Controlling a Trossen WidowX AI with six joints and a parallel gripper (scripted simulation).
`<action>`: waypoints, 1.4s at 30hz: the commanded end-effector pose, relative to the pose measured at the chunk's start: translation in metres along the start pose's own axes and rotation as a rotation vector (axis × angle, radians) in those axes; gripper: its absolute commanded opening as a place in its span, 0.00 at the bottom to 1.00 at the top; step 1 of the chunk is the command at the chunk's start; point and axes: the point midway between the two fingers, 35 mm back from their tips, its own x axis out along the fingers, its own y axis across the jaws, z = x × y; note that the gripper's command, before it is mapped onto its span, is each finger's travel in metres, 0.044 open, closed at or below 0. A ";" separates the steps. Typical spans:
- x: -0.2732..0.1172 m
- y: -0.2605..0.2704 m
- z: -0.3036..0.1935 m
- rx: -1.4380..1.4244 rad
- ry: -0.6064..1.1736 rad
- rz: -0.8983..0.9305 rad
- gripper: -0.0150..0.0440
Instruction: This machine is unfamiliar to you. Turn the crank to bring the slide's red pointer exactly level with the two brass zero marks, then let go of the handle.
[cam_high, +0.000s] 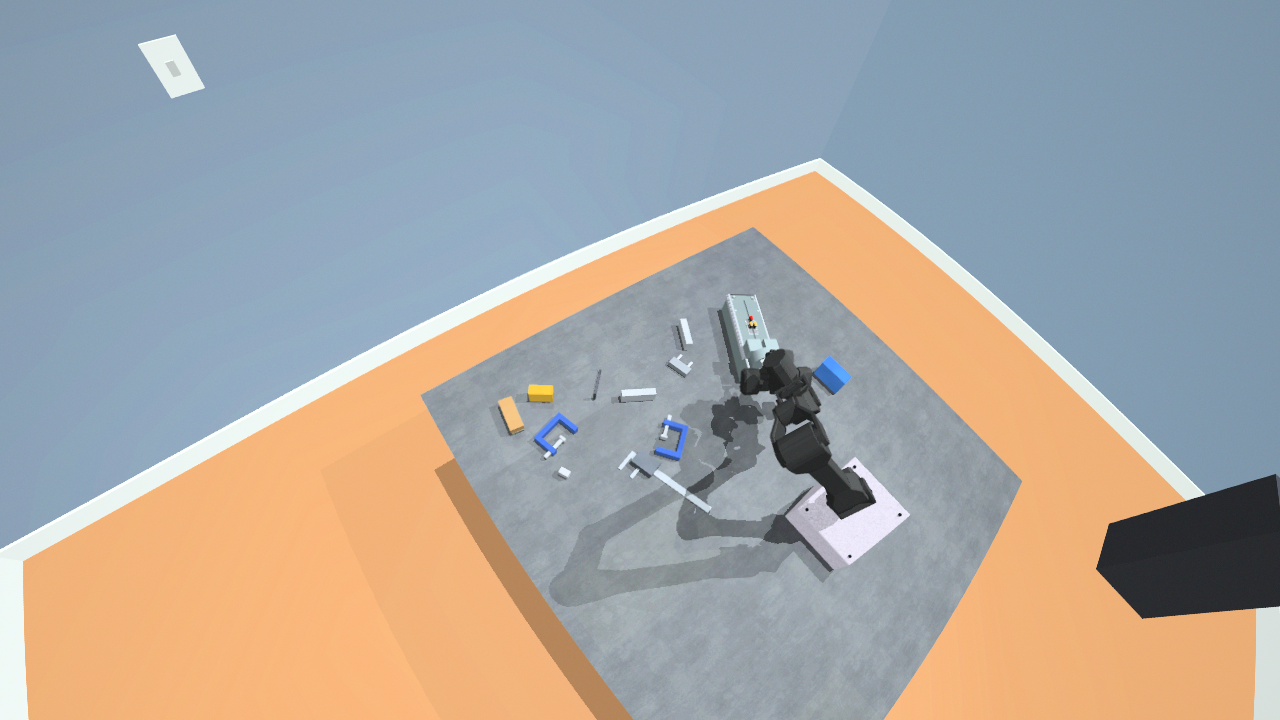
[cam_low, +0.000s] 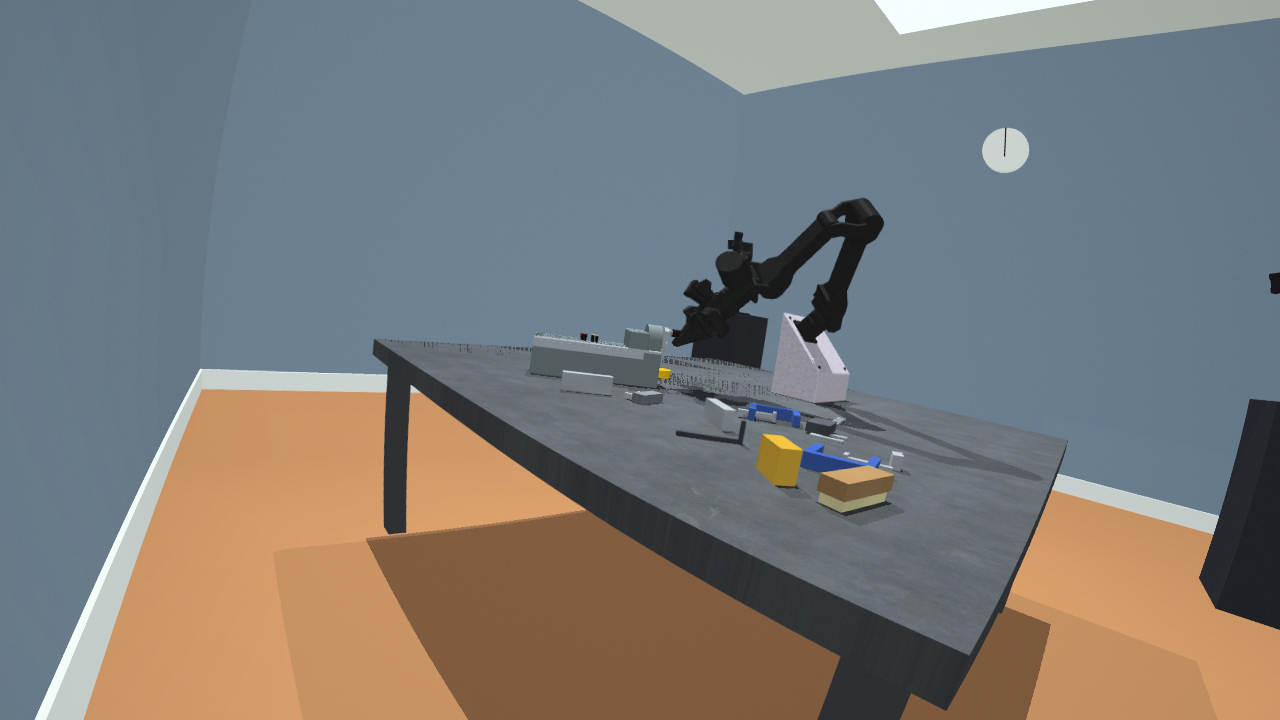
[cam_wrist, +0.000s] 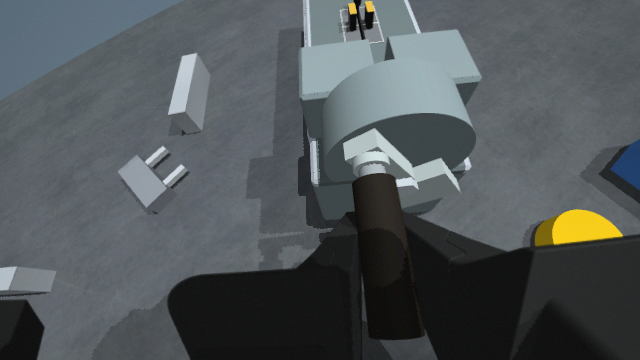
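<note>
The grey-green machine (cam_high: 737, 333) (cam_low: 595, 362) (cam_wrist: 410, 90) stands at the far end of the table. Its pale crank arm (cam_wrist: 372, 142) points up and left on the round housing in the wrist view. My gripper (cam_wrist: 370, 219) is shut on the dark brown handle (cam_wrist: 377, 197), with a finger on each side. The two brass zero marks (cam_low: 594, 338) (cam_wrist: 361, 8) stand on the machine's top. The red pointer (cam_high: 750, 318) (cam_low: 583, 336) appears beyond them, on the side away from the crank. The pointer is out of the wrist view, so its exact offset cannot be read.
A yellow cylinder (cam_low: 664, 373) (cam_wrist: 580, 227) and a blue block (cam_high: 832, 375) lie right of the machine in the wrist view. A white bar (cam_high: 684, 333) (cam_wrist: 190, 92) and a grey two-pronged piece (cam_high: 679, 366) (cam_wrist: 142, 182) lie to its left. Clamps and blocks lie farther off.
</note>
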 end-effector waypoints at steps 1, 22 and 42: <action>-0.004 -0.008 0.004 0.011 -0.010 -0.010 0.25; -0.004 -0.016 0.003 0.011 -0.011 -0.010 0.25; -0.004 -0.021 0.003 0.011 -0.011 -0.010 0.25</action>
